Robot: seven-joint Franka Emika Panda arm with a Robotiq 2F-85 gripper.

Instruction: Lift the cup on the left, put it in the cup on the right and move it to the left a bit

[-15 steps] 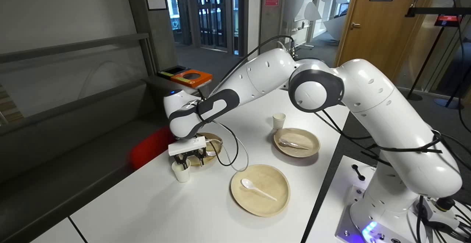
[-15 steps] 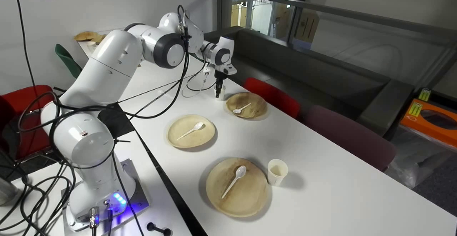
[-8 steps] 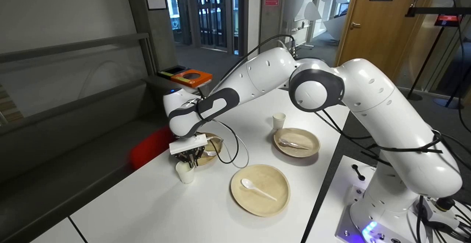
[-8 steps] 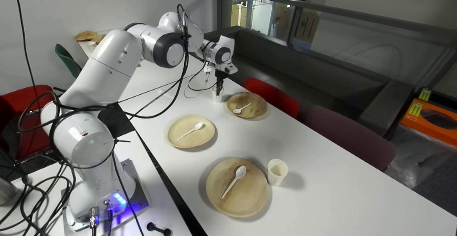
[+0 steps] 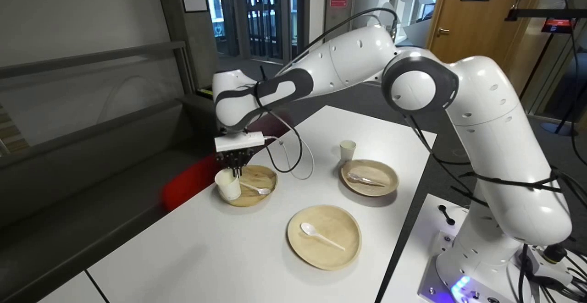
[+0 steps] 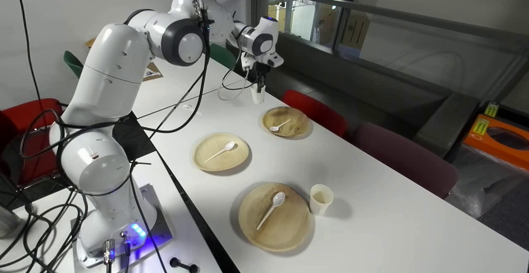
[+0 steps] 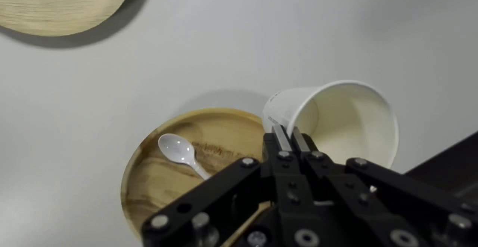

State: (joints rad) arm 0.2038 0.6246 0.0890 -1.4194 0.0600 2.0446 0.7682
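Note:
The cup on the left (image 5: 227,187) is a pale paper cup, raised off the white table in front of a wooden plate. My gripper (image 7: 287,130) is shut on its rim, one finger inside and one outside, as the wrist view shows. The cup's mouth (image 7: 347,123) faces the wrist camera and looks empty. In an exterior view the same held cup (image 6: 258,96) hangs beyond the plates, partly behind the fingers. The cup on the right (image 5: 347,151) stands upright on the table beside another plate, well apart from my gripper; this cup (image 6: 321,200) also looks empty.
Below and beside the held cup lies a dark-grained wooden plate (image 5: 263,174) with a white spoon (image 7: 177,148). Two lighter plates (image 5: 324,259) with spoons lie nearer the robot base. A red chair (image 6: 316,110) stands at the table edge, and cables hang loosely along the arm.
My gripper's fingers have come together on the cup's rim. Arm and cup have risen, lifting the cup from the table. The cup on the right and the plates have not moved.

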